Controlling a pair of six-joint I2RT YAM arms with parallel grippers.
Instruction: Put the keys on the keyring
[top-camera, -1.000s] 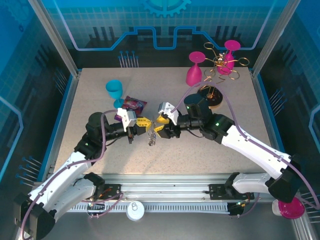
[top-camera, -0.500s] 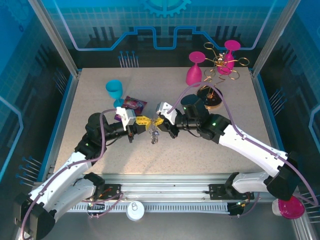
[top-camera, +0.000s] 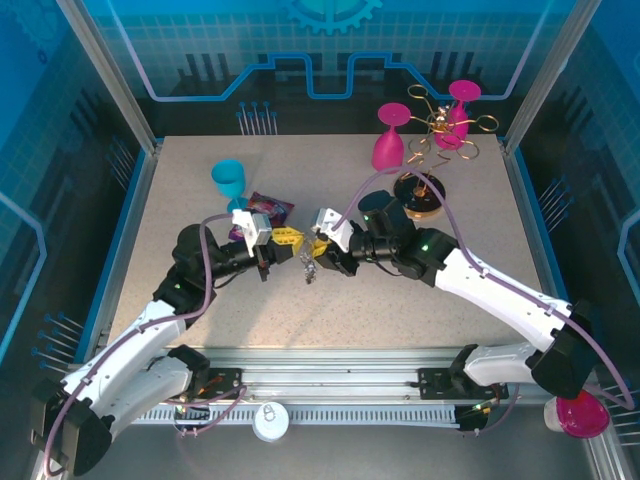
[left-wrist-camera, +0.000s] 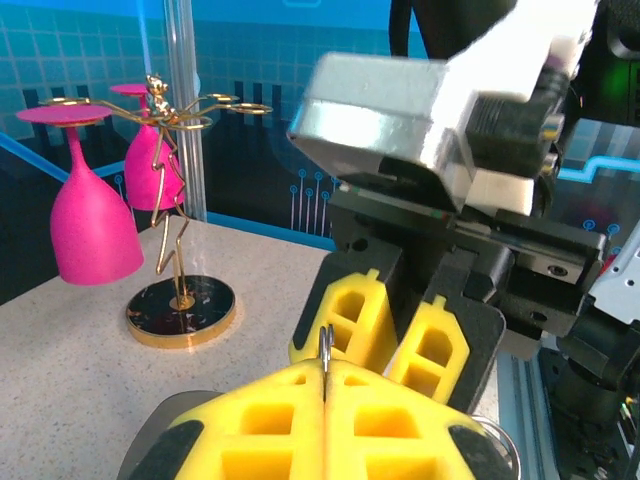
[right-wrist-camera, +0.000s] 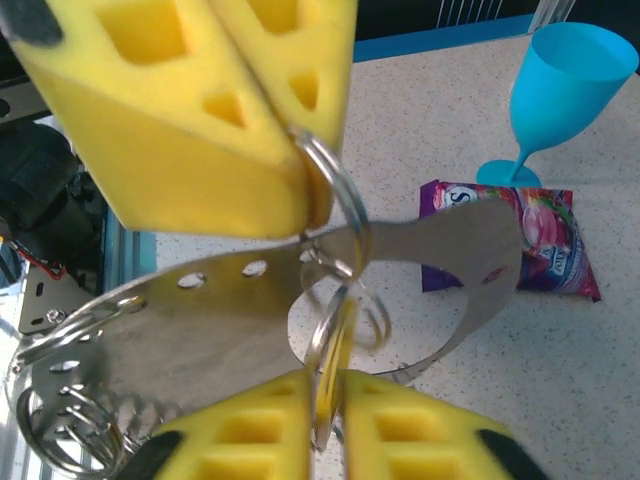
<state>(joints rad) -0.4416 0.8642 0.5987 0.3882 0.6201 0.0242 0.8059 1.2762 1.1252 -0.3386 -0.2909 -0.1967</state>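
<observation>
Over the middle of the table (top-camera: 330, 180), the left gripper (top-camera: 291, 240) and right gripper (top-camera: 319, 247) were tip to tip! Left's pads were pressed tight on a wire of the keyring (top-camera: 309, 268), which dangled between them, off the surface. Right's fingers (right-wrist-camera: 400, 430) stood barely apart around another loop. Gripping or not, I could not tell.

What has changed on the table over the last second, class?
The right gripper partly closed its jaws beside the left gripper, whose jaws stay shut on the silvery metal keyring hanging between them. The turquoise plastic goblet, purple snack packet and gold wire rack stayed put.
</observation>
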